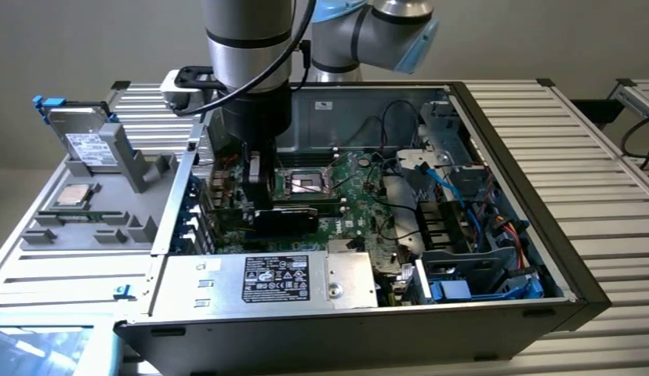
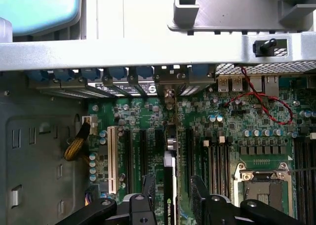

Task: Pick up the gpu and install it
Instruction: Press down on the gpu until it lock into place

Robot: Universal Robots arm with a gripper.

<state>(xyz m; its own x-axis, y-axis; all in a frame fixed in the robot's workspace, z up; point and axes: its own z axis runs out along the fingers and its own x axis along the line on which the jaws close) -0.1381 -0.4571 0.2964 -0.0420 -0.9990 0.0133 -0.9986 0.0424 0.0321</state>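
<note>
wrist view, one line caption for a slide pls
Open end effector straddling the upright gpu seated in a motherboard slot inside the open case.

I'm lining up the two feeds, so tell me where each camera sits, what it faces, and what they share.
Exterior view: off the arm, above the bench, looking down into the open computer case; the arm's silver and black segments show.
Wrist view: on the wrist, looking down at the motherboard; the claw shows, its open fingers on either side of the gpu, which stands on edge among the slots.
Shared: the gpu, the motherboard, the CPU socket.
</note>
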